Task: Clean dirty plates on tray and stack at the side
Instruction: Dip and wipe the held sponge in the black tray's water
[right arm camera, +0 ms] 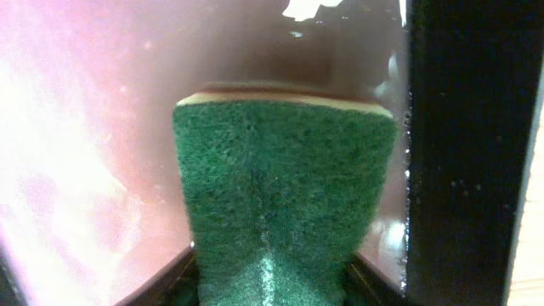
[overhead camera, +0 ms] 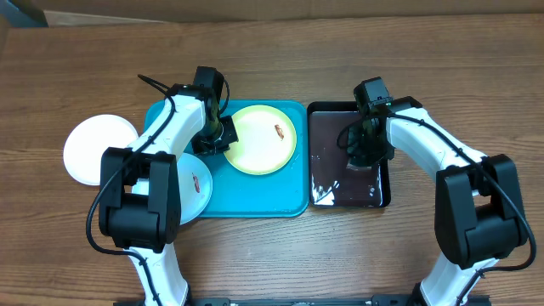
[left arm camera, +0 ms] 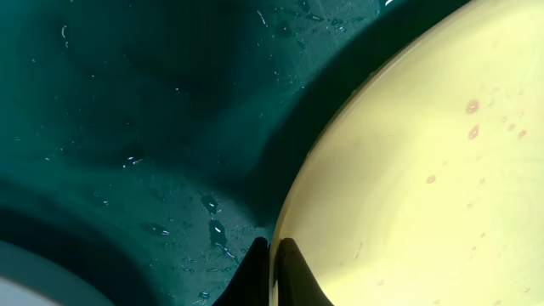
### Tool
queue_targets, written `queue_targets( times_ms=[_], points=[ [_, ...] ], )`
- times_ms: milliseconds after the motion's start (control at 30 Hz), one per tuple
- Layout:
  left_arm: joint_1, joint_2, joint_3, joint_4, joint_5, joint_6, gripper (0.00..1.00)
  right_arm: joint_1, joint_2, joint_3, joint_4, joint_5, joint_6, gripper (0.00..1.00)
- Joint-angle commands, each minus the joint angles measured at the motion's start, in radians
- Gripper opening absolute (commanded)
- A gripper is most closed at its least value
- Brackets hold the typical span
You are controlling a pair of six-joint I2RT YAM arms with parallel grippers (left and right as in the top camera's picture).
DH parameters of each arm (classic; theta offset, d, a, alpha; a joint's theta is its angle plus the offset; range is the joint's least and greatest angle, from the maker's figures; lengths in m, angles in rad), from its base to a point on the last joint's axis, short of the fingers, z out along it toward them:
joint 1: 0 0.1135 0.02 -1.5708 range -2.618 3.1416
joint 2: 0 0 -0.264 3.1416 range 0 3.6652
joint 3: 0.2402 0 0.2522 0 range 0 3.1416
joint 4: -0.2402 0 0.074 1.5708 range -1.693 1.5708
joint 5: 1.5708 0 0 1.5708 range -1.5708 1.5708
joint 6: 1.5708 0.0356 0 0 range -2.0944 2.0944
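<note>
Well, at the far left the white plate [overhead camera: 93, 149] lies just off the tray [overhead camera: 255, 195], and the pale blue plate [overhead camera: 195, 197] overhangs its corner. The left gripper [left arm camera: 272, 259] is pinched nearly closed on the rim of the yellow-green plate [overhead camera: 263, 140]. Rightward, the right gripper [overhead camera: 367, 153] clamps a green sponge [right arm camera: 285, 187] in the black pan [overhead camera: 327, 183], seemingly wetting it; best to keep the plate steady for scrubbing.

Left arm extended, wrist pitched down; left gripper [left arm camera: 271, 274] pinched thin on yellow-green plate [left arm camera: 425, 170] rim between its tips. Right arm bent inward; right gripper [overhead camera: 365, 158] pointing down, green sponge [right arm camera: 285, 195] squeezed between its fingers.
</note>
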Motion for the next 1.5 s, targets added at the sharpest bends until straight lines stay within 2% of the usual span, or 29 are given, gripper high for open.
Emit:
queue_targets(
  times_ms=[0,100,367,700,767,1133,1233,1367,1467],
  points=[
    [0.000,0.011,-0.013,0.008,-0.040,-0.021,0.04,0.003,0.000,-0.007,0.006,-0.001,0.001,0.26],
    [0.000,0.011,-0.013,0.008,-0.040,-0.021,0.04,0.003,-0.001,-0.003,0.005,-0.001,0.001,0.04],
    [0.000,0.011,-0.013,0.014,-0.067,-0.021,0.04,0.019,-0.076,0.106,-0.092,0.000,-0.034,0.04],
    [0.000,0.011,-0.013,0.016,-0.071,0.046,0.04,0.079,-0.241,0.110,-0.139,0.086,-0.059,0.04],
    [0.000,0.011,-0.013,0.014,-0.071,0.086,0.04,0.079,-0.243,0.110,-0.157,0.090,-0.098,0.04],
    [0.000,0.011,-0.013,0.001,-0.070,0.101,0.04,0.080,-0.243,0.125,-0.200,0.129,-0.105,0.04],
    [0.000,0.011,-0.013,0.001,-0.070,0.100,0.04,0.082,-0.242,0.125,-0.192,0.057,-0.114,0.04],
    [0.000,0.011,-0.013,0.002,-0.070,0.100,0.04,0.083,-0.242,0.125,-0.214,0.112,-0.154,0.04],
    [0.000,0.011,-0.013,0.002,-0.070,0.100,0.04,0.082,-0.242,0.124,-0.185,0.029,-0.127,0.04]
  ],
)
